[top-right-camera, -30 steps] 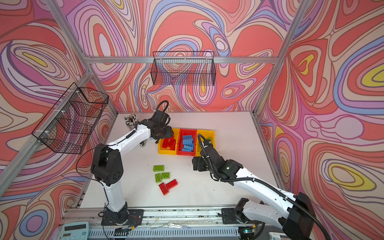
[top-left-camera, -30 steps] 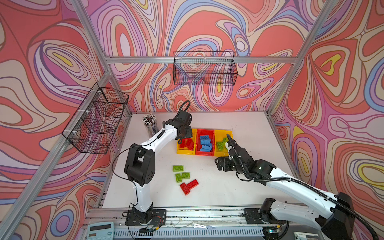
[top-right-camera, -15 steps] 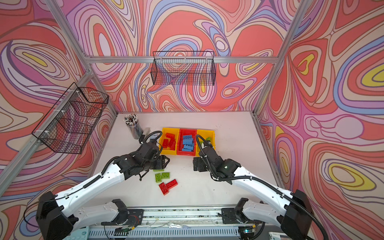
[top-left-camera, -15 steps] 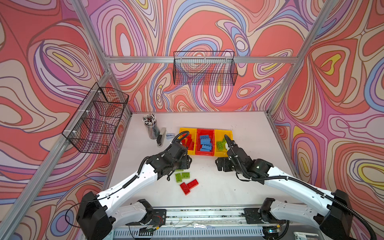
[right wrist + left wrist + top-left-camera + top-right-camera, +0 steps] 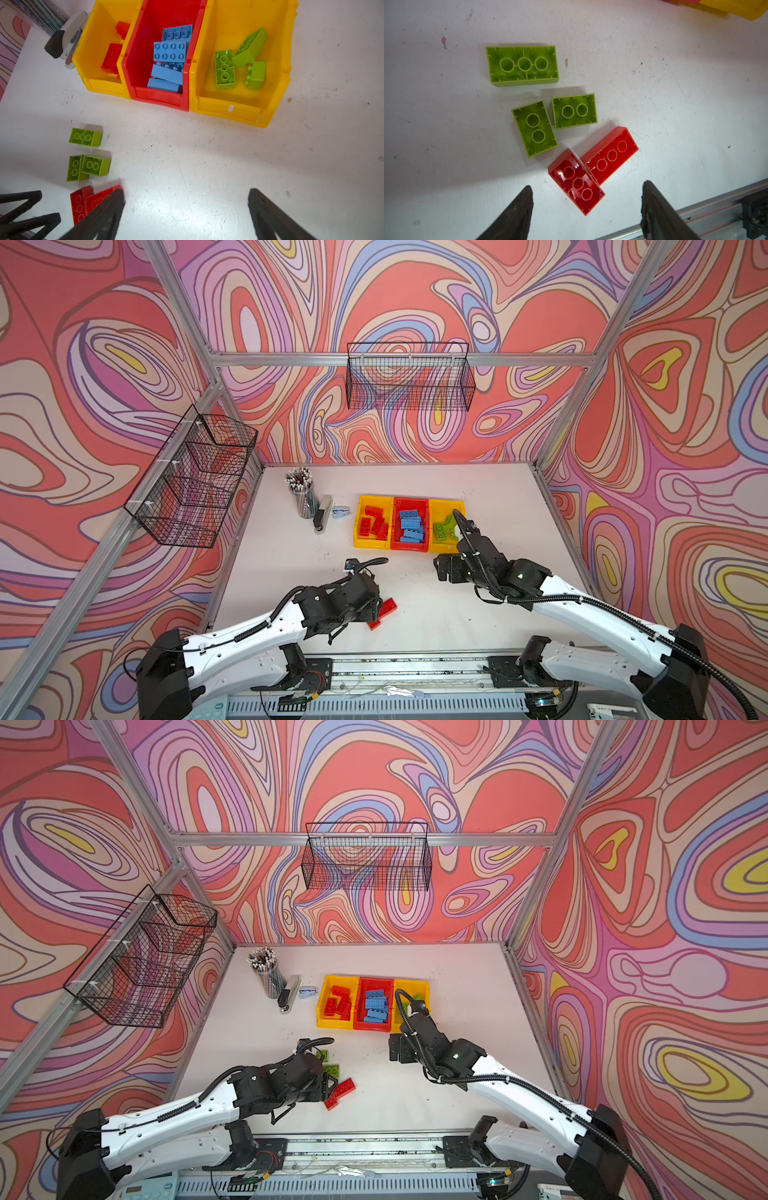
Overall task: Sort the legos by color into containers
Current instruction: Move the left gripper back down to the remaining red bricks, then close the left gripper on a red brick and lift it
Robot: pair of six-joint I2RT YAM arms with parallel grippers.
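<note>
Noted near the front edge of the white tabletop (image 5: 436,614): five loose chunky studded plastic bricks, all lying hollow side up.

- Three lime green: long lime green brick (image 5: 522,65) a little apart; first short lime green brick (image 5: 534,128) and second short lime green brick (image 5: 574,111) just beside each other, between the long one and the reds.
- Two red, touching in an L: front red brick (image 5: 577,182) and rear red brick (image 5: 610,154).

Left gripper (image 5: 587,188): spread, pinching nothing, hanging over the front red brick with a finger to either side of it in the left wrist view. Gap down to the brick hard to judge; probably not touching.

Right gripper (image 5: 186,192): spread wide, empty, over bare tabletop just in front of the bins, well apart from the loose bricks.

Further back, mid-tabletop: three small open-top rectangular plastic bins joined in a row.

- Left yellow bin (image 5: 106,88): sorted red bricks (image 5: 374,522).
- Middle red bin (image 5: 158,97): heap of light blue bricks (image 5: 170,51).
- Right yellow bin (image 5: 216,108): three sorted lime green bricks (image 5: 225,69), one tipped up on edge.

Beside the left yellow bin: clear cup of pens (image 5: 303,497) and grey-and-black stapler (image 5: 323,514). On the patterned walls: black wire mesh baskets (image 5: 409,377).
</note>
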